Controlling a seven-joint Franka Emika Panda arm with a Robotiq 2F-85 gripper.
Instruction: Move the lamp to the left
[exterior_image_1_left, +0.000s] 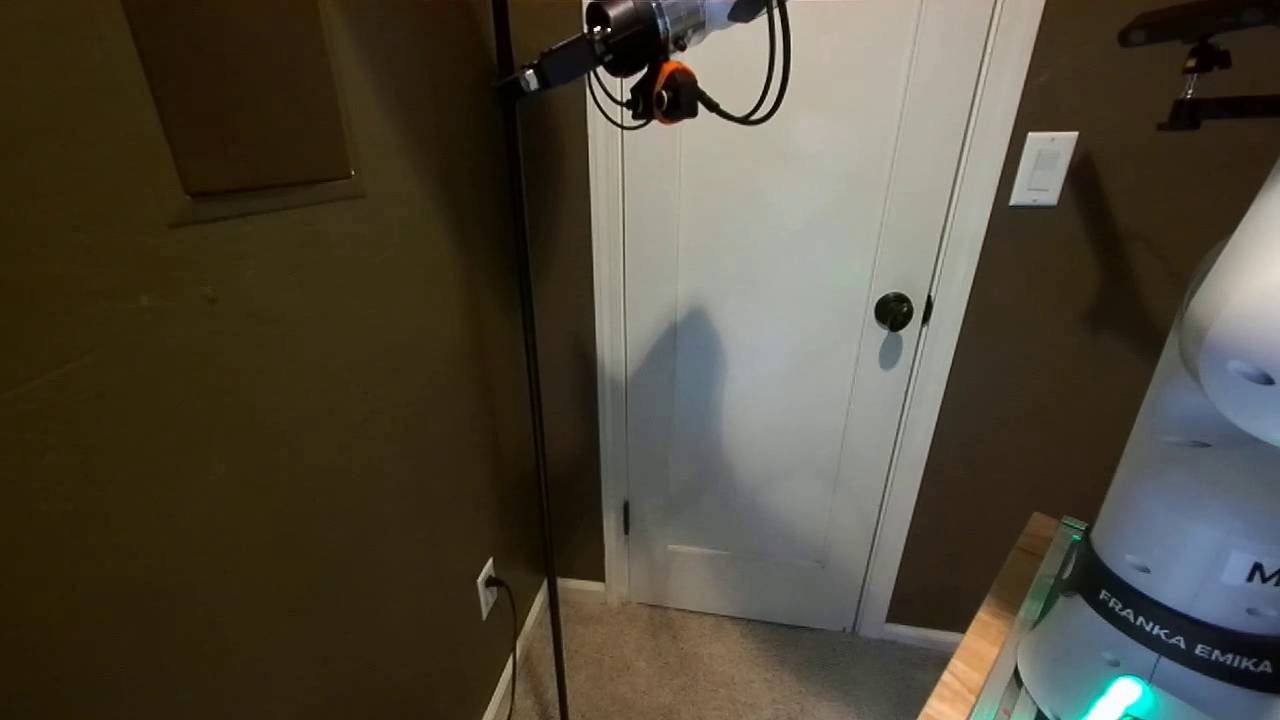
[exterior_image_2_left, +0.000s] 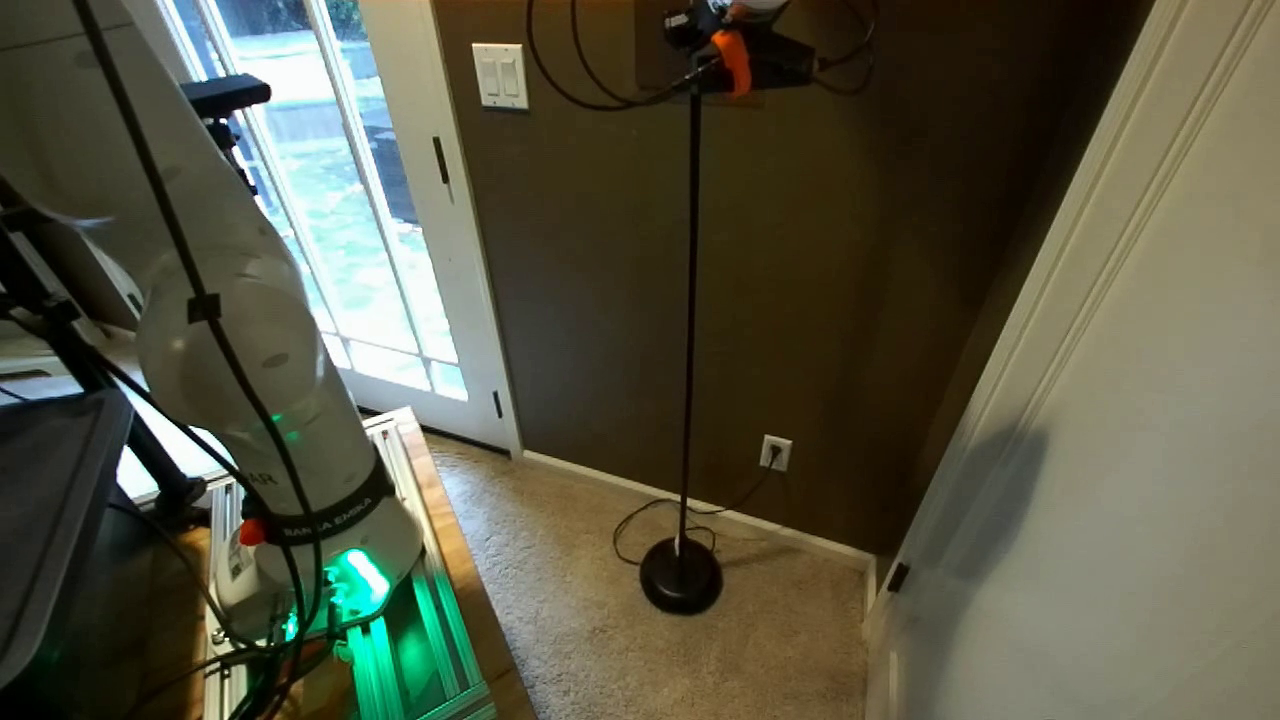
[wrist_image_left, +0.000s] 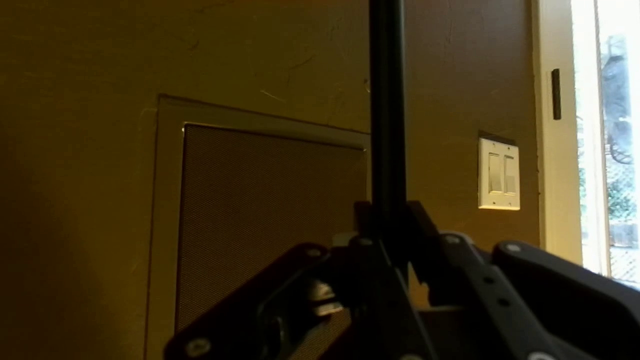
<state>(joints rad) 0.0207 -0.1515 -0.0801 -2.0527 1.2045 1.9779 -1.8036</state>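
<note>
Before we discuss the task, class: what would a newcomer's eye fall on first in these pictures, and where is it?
The green light glowing at the base of the robot arm, in both exterior views, would likely draw the eye first. Next comes the thin black lamp pole, rising right of centre in the wrist view, with the gripper closed on it. The bright glass-paned door, upper left in an exterior view, also stands out.
</note>
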